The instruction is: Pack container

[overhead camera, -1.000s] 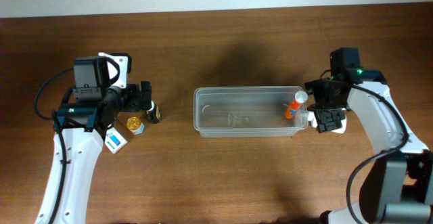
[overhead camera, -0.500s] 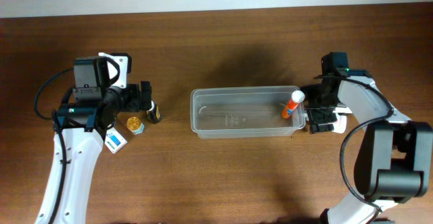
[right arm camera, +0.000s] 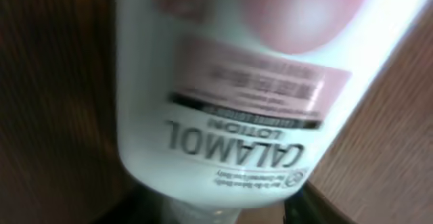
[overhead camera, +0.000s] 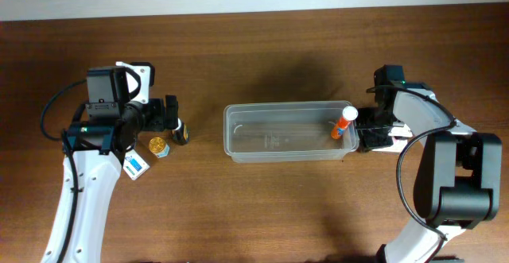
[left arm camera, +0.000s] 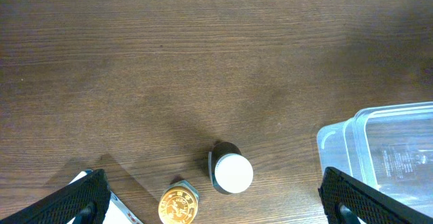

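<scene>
The clear container (overhead camera: 270, 156) lies in the middle of the table, with an orange tube with a white cap (overhead camera: 343, 124) leaning in its right end. My right gripper (overhead camera: 375, 138) is just outside that right end. In the right wrist view a white calamine lotion bottle (right arm camera: 230, 82) fills the frame, and the dark fingers press in on both sides of its lower end. My left gripper (left arm camera: 220, 207) hangs open, its fingers (left arm camera: 74, 197) wide apart over a small dark bottle with a white cap (left arm camera: 232, 172) and a gold-lidded jar (left arm camera: 178, 204).
A white and blue box (overhead camera: 136, 165) lies near the left arm, next to the gold-lidded jar (overhead camera: 158, 145) and the small dark bottle (overhead camera: 180, 129). The container's left corner (left arm camera: 365, 136) shows at the right of the left wrist view. Bare wood surrounds the container.
My right gripper has shifted towards the container's right end and its jaws have closed in on the lotion bottle. The container has slid slightly left. The left arm has not moved.
</scene>
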You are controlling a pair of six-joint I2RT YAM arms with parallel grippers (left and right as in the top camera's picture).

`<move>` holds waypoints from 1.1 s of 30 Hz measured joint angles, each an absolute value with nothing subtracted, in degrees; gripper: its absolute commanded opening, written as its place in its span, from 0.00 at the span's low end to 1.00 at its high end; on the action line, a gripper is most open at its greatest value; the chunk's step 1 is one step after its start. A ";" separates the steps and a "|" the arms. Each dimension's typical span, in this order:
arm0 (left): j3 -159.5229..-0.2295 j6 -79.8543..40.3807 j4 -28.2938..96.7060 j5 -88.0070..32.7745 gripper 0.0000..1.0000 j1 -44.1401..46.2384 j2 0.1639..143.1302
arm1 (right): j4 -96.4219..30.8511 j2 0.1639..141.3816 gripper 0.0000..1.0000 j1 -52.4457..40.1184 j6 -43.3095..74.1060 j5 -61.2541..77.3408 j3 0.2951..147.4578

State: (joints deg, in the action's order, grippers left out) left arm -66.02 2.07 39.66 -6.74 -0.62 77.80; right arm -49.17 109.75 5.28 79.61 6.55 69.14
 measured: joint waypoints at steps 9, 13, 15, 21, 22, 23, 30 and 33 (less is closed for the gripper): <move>-66.02 2.07 39.42 -6.74 0.99 -0.62 77.80 | -48.99 109.80 0.18 5.28 79.59 6.55 69.14; -66.02 2.07 39.42 -6.74 0.99 -0.62 77.80 | -48.97 109.80 0.14 5.28 79.55 6.57 69.14; -66.02 2.07 39.42 -6.74 0.99 -0.62 77.80 | -48.99 109.78 0.06 5.28 79.48 6.57 69.19; -66.02 2.07 39.42 -6.74 0.99 -0.62 77.80 | -49.54 109.78 0.04 5.28 76.07 6.55 70.13; -66.02 2.07 39.42 -6.74 0.99 -0.60 77.80 | -49.89 109.80 0.04 5.28 75.24 6.55 70.48; -66.02 2.07 39.42 -6.74 0.99 -0.62 77.80 | -50.30 109.84 0.04 5.28 74.78 6.52 70.78; -66.02 2.07 39.42 -6.74 0.99 -0.62 77.80 | -54.68 109.84 0.04 5.28 72.51 6.55 76.44; -66.02 2.07 39.44 -6.74 1.00 -0.60 77.80 | -57.08 109.84 0.04 5.28 70.76 6.52 79.96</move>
